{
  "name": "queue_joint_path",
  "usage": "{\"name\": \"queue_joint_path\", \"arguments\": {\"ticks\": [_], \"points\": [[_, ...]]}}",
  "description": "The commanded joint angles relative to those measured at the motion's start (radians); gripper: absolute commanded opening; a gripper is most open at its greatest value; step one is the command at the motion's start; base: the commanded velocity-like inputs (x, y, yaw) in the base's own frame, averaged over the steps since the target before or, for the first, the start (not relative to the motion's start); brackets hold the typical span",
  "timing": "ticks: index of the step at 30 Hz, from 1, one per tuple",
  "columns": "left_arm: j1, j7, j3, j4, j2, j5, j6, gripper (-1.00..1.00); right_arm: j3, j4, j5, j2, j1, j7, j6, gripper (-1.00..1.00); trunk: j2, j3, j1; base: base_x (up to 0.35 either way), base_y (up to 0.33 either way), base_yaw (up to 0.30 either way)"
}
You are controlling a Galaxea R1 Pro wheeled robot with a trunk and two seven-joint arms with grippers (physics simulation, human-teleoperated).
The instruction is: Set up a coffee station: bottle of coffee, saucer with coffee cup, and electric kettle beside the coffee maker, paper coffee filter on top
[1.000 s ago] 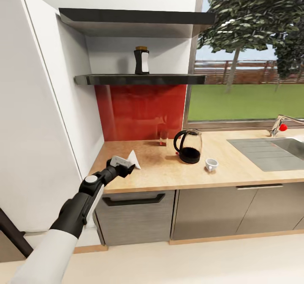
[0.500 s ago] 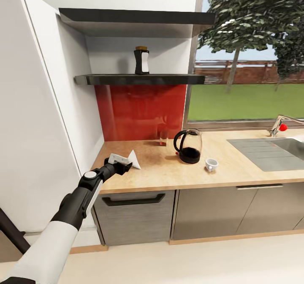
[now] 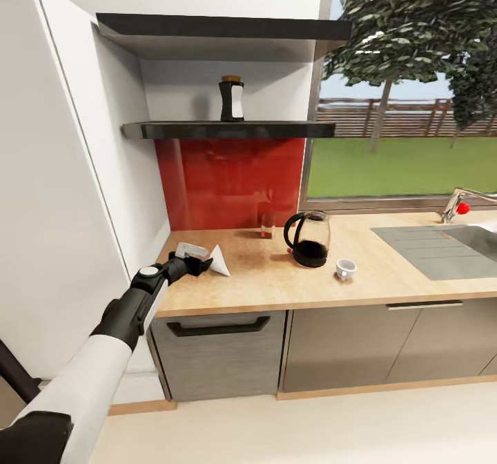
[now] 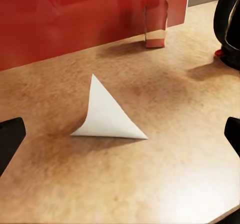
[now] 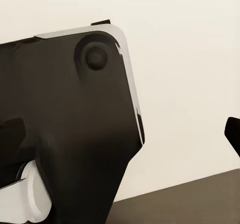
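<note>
left hand (image 3: 201,265): wide open, nothing in it, sitting right beside the white paper cone filter (image 4: 109,115)
filter: lying on its side on the beige speckled counter (image 3: 262,281), not touched
right hand: dark fingertips (image 5: 234,132) at the frame edges, looks open, holding nothing
squat dark bottle with yellow cap (image 3: 231,98): up on the dark wall shelf (image 3: 276,130)
clear glass kettle with black handle (image 3: 308,238): mid-counter, small white cup (image 3: 345,268) just beside it

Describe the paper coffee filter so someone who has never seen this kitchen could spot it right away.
Find the red backsplash under the dark wall shelf, then look down to the countertop near its left end. The paper coffee filter lies there, just ahead of the left gripper. It is the only white folded paper cone there, unlike the glass kettle and small cup.
</note>
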Motion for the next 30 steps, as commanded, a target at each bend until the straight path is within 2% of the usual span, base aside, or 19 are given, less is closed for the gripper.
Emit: {"name": "queue_joint_path", "arguments": {"ticks": [1, 4, 7, 14, 21, 30], "points": [[-0.023, -0.005, 0.001, 0.039, 0.0, -0.009, 0.002, 1.0, -0.003, 0.0, -0.005, 0.0, 0.0, -0.001, -0.002, 1.0, -0.002, -0.002, 0.001, 0.0, 0.0, 0.0], [-0.066, -0.005, 0.003, 0.126, 0.0, -0.009, -0.006, 1.0, -0.003, 0.0, -0.005, 0.0, 0.0, -0.003, -0.003, 1.0, -0.002, -0.002, 0.001, 0.0, 0.0, 0.0], [-0.088, -0.004, 0.004, 0.178, 0.002, -0.008, -0.013, 1.0, -0.003, 0.0, -0.005, 0.001, 0.0, -0.003, -0.002, 1.0, -0.002, -0.002, 0.001, 0.0, 0.0, 0.0], [-0.089, -0.004, 0.004, 0.194, 0.004, -0.01, -0.069, 1.0, -0.003, 0.0, -0.004, 0.002, 0.0, -0.003, -0.002, 1.0, -0.002, -0.002, 0.001, 0.0, 0.0, 0.0], [-0.085, -0.005, 0.005, 0.196, 0.004, -0.01, -0.081, 1.0, -0.002, 0.0, -0.002, 0.005, 0.0, -0.003, -0.001, 1.0, -0.002, -0.002, 0.001, 0.02, 0.0, 0.0], [-0.082, -0.005, 0.005, 0.204, 0.003, -0.008, -0.082, 1.0, -0.001, 0.0, -0.002, 0.007, 0.0, 0.0, -0.001, 1.0, -0.002, -0.002, 0.001, 0.274, 0.0, 0.0]]}}
